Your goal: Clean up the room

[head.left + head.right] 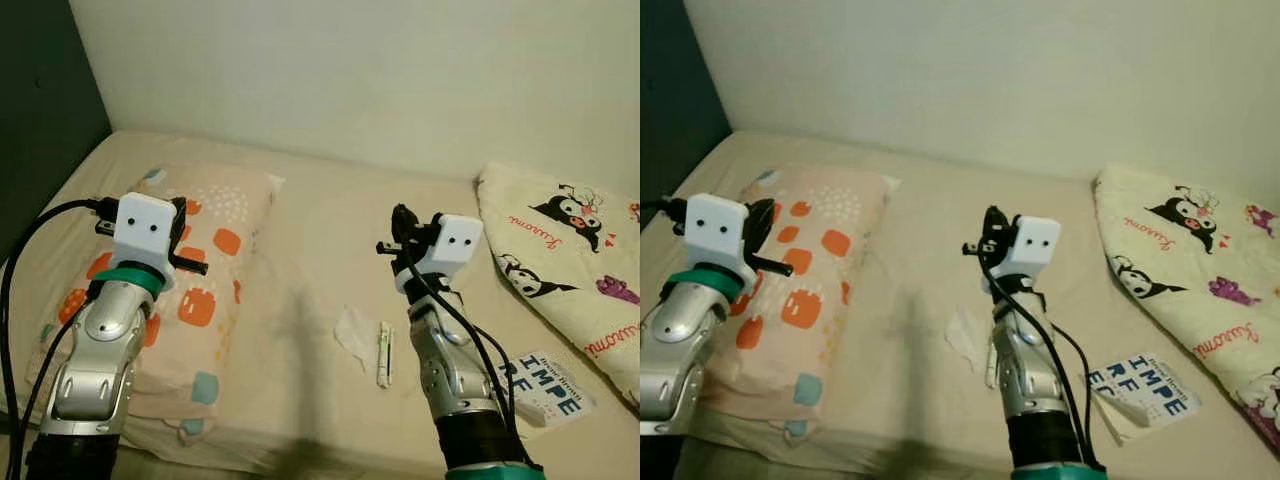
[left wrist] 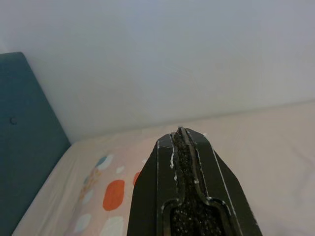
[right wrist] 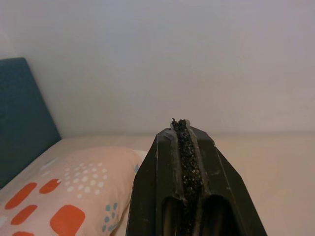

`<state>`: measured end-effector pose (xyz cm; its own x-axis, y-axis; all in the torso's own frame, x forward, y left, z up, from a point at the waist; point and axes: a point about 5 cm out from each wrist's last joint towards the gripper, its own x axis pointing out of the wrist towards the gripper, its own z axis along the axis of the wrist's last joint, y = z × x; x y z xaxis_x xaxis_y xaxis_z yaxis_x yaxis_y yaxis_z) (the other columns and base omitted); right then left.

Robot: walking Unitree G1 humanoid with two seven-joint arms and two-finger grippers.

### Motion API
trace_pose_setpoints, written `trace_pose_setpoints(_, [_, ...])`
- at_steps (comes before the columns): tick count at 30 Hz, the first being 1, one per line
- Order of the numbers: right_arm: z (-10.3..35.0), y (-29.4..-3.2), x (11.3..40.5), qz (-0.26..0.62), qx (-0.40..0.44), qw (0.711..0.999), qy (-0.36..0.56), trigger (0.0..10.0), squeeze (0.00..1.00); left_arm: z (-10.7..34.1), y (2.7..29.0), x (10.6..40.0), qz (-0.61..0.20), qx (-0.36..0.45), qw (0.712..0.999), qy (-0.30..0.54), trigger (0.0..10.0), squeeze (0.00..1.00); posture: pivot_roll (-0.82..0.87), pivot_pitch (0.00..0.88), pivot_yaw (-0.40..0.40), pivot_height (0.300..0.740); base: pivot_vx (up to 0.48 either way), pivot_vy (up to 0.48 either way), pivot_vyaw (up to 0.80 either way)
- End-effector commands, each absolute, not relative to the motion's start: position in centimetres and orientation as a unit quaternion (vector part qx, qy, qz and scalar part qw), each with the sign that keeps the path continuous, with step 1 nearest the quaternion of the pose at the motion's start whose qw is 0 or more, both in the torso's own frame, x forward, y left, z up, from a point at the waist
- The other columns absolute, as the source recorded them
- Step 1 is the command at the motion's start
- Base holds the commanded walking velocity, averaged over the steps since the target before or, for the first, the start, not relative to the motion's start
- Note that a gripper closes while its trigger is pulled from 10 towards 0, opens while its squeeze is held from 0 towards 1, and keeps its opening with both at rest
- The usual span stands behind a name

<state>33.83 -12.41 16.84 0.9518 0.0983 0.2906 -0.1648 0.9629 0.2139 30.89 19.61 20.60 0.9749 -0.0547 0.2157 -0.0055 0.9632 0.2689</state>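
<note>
Near the bed's (image 1: 320, 230) front edge lie a crumpled tissue (image 1: 352, 333) and a wrapper (image 1: 383, 354), beside a book (image 1: 540, 385). Above them, left gripper (image 2: 182, 132) and right gripper (image 3: 180, 123) hover clenched, empty.

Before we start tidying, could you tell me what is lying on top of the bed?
On the bed sheet lie a patterned pillow, a cartoon-print blanket, a crumpled tissue, a small wrapper and a printed leaflet. Whatever lies beneath the pillow and blanket is covered.
</note>
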Motion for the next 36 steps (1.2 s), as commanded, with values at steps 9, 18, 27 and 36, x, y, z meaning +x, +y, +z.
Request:
trace_pose_setpoints(9, [16.17, -12.95, 33.78, 0.058, 0.111, 0.983, -0.13, 10.0, 0.0, 19.92, 19.21, 31.03, -0.024, 0.132, 0.986, -0.098, 10.0, 0.0, 0.14, 0.055, -0.036, 0.725, 0.027, -0.351, 0.0])
trace_pose_setpoints(18, [16.07, -12.99, 33.81, 0.058, 0.109, 0.984, -0.128, 10.0, 0.0, 19.81, 19.42, 30.93, -0.019, 0.122, 0.988, -0.096, 10.0, 0.0, 0.14, 0.06, -0.04, 0.725, 0.0, -0.067, 0.0])
trace_pose_setpoints(27, [15.98, -12.96, 33.83, 0.058, 0.109, 0.984, -0.126, 10.0, 0.0, 19.67, 19.54, 30.92, -0.016, 0.099, 0.991, -0.092, 10.0, 0.0, 0.14, 0.064, -0.039, 0.725, 0.0, 0.0, 0.0])
trace_pose_setpoints(36, [15.89, -13.06, 33.77, 0.056, 0.108, 0.985, -0.125, 10.0, 0.0, 19.59, 19.62, 30.92, -0.015, 0.108, 0.99, -0.088, 10.0, 0.0, 0.14, 0.066, -0.038, 0.725, 0.0, 0.32, 0.0])
